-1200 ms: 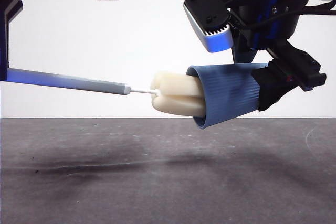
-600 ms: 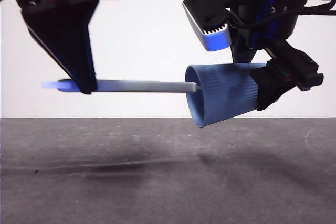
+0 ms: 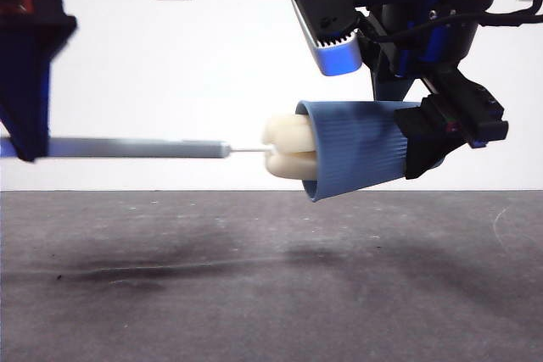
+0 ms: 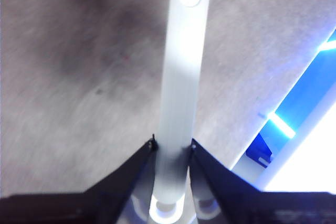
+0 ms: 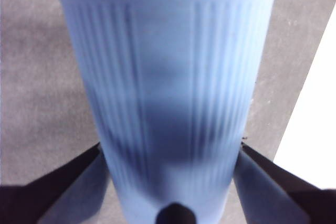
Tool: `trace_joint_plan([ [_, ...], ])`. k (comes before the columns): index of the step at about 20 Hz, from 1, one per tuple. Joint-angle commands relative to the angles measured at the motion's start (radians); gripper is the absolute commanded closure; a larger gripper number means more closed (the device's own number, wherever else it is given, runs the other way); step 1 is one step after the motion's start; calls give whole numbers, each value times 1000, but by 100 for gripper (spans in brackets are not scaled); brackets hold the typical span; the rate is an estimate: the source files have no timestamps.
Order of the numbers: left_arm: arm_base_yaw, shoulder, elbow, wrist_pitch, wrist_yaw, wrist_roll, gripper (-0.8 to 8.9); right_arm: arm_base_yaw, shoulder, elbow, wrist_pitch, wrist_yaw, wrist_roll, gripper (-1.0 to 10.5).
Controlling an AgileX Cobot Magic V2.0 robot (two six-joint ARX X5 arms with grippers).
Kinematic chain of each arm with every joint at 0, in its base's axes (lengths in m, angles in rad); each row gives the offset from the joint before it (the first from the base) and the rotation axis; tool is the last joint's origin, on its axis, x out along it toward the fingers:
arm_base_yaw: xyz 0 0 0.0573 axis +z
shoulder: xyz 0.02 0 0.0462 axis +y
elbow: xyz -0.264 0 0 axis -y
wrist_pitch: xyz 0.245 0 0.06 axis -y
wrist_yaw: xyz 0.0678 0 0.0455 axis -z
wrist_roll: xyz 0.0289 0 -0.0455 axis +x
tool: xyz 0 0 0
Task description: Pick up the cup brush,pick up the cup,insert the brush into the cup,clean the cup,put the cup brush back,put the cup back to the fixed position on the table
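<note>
A: Scrubbing in mid-air: we hold the cup (image 3: 361, 148) on its side above the tabletop (image 3: 271, 286), its mouth turned toward the cup brush (image 3: 136, 148), whose cream sponge head (image 3: 288, 148) sits half in and half out of the rim.

B: Our right gripper (image 5: 170, 182) has its fingers clamped on the ribbed wall near the base. Our left gripper (image 4: 173, 148) pinches the grey handle, fingers narrow around it.

A: To clean well, we judge the handle should stay in line with the cup's axis, so the sponge slides along the inner wall and does not catch on the rim. Firm hold on the cup, full strokes toward the bottom.

B: And a little twist would help the sponge reach all round, we think.

A: What we cannot see: the inside of the cup, and how much of the sponge is past the rim on the far side.

B: The left arm is cut off by the edge in the front view, and dark. The left wrist view is blurred, and the sponge does not show there at all.
</note>
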Motion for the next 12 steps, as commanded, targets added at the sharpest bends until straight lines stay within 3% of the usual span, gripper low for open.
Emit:
trace_joint_plan([
  [1,32,-48,1,-27,-14,-56,822,1,3,1,-8,2,43,959],
  [4,58,-101,1,-96,-14,-70,822,0,3,1,-7,2,95,959],
  [7,63,-167,1,-144,-14,-106,822,-6,1,1,-7,12,211,959],
  [9,63,-214,1,-134,-14,-166,822,-13,-3,1,-1,33,334,959],
  [12,63,-248,-5,1,-13,-322,822,-14,-49,1,0,24,634,959],
])
